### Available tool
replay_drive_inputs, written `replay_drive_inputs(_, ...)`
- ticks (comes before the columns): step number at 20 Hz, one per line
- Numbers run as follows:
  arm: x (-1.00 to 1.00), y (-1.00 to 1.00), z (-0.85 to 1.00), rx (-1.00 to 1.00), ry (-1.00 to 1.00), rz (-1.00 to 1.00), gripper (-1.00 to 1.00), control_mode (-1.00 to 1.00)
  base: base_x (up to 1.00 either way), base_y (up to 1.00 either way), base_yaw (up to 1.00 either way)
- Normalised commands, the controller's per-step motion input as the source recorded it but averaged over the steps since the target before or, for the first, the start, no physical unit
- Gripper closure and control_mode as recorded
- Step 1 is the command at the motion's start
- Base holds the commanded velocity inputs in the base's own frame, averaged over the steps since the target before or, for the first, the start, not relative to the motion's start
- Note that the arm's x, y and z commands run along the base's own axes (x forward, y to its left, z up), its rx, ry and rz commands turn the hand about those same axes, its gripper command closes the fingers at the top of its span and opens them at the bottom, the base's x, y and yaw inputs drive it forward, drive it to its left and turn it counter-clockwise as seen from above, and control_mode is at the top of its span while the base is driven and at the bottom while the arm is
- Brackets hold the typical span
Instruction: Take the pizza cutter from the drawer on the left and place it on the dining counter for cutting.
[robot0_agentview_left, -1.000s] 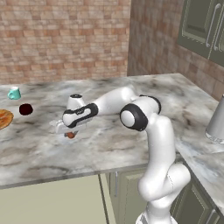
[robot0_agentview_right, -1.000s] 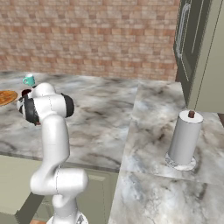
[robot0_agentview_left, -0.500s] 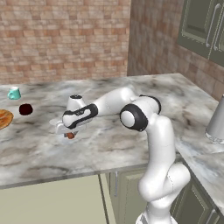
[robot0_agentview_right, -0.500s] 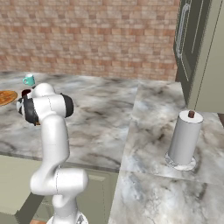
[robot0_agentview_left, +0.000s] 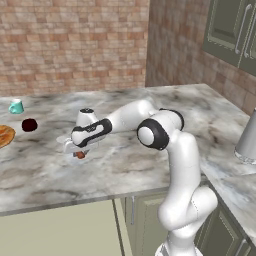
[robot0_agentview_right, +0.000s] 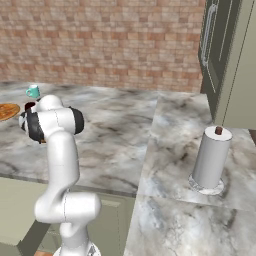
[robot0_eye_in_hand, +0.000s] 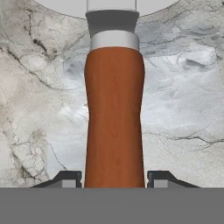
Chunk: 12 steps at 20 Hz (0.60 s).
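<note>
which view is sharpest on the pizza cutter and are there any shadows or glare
Hand view: pizza cutter close and crisp, handle grain clear, soft highlight, no glare. Left base view: it is tiny under the gripper, faint shadow on the dining counter. Right base view: even, flat lighting.

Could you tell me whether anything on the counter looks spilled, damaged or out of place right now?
Nothing stands out. The pizza cutter sits straight between the gripper fingertips, low over the dining counter. The paper towel roll and the teal cup stand upright.

wall: red-brown brick wall (robot0_agentview_left: 75, 45) | cabinets: sage-green upper cabinets with silver handles (robot0_agentview_left: 232, 30) | base: pale green lower cabinet doors (robot0_agentview_left: 150, 220)
</note>
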Motion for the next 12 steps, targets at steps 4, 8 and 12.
replay_drive_inputs(4, 0.0, 0.0, 0.0, 0.0, 0.0, 0.0, -1.0, -1.0, 0.0, 0.0, 0.0)
replay_drive_inputs(8, 0.0, 0.0, 0.0, 0.0, 0.0, 0.0, -1.0, -1.0, 0.0, 0.0, 0.0)
replay_drive_inputs(12, 0.0, 0.0, 0.0, 0.0, 0.0, 0.0, -1.0, -1.0, 0.0, 0.0, 0.0)
